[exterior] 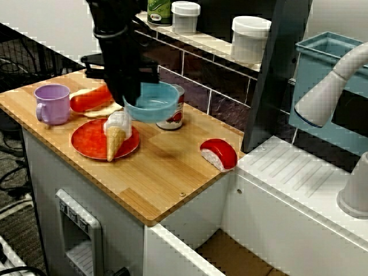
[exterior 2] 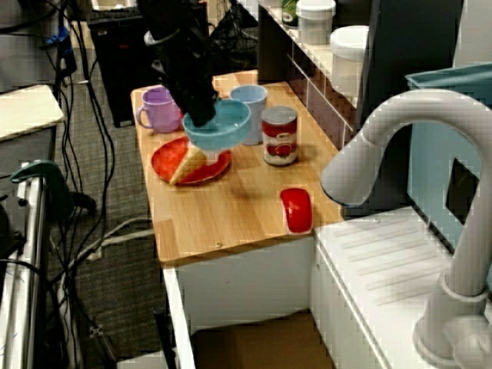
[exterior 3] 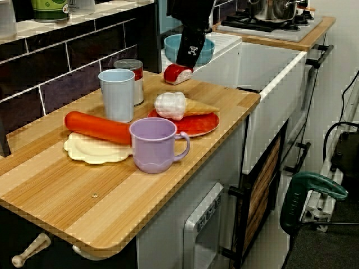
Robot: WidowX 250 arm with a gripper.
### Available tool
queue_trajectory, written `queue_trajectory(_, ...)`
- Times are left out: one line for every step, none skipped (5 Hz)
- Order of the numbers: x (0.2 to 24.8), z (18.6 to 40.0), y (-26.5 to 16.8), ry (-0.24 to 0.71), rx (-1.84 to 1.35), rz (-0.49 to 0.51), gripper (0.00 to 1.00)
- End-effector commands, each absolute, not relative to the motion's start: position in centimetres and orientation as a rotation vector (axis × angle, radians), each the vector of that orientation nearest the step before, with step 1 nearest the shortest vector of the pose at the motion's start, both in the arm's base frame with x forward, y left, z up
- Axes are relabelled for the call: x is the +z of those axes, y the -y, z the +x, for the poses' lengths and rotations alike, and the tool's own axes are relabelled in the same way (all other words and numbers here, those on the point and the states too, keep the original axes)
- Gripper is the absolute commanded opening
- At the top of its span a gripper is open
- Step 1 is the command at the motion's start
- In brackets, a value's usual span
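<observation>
I had the tool (exterior: 129, 99) clamped on the bowl's (exterior: 155, 103) rim at 9 o'clock in the side view, with the bowl raised clear above the bench (exterior: 167, 172). From the bowl, the cone (exterior: 115, 137) on the plate (exterior: 86, 144) lay at 7 o'clock and the can (exterior: 173, 118) at 4.

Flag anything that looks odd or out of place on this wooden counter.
The toy ice cream cone lies on its side across the round red plate. The light blue plastic bowl hangs in mid-air, held by the black gripper.
</observation>
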State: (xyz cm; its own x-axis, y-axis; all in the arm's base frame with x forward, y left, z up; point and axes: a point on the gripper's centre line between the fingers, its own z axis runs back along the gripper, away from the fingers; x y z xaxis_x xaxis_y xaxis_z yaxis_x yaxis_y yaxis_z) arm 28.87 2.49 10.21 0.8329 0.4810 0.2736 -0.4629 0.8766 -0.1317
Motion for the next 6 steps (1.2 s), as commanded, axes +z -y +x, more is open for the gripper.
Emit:
queue_trajectory(12.6,29.3,-5.0,0.359,0.574,-0.112,0.0)
queue_trajectory(13.1,30.7,-3.9,0.364,0.585,-0.121,0.0)
queue_trajectory(13.3,32.3,-2.9,0.367,0.599,-0.118,0.0)
queue_trajectory(13.2,33.7,-2.9,0.355,0.612,-0.115,0.0)
queue_trajectory(13.1,35.0,-3.5,0.345,0.617,-0.102,0.0)
queue_trajectory(13.3,35.6,-4.3,0.347,0.627,-0.097,0.0)
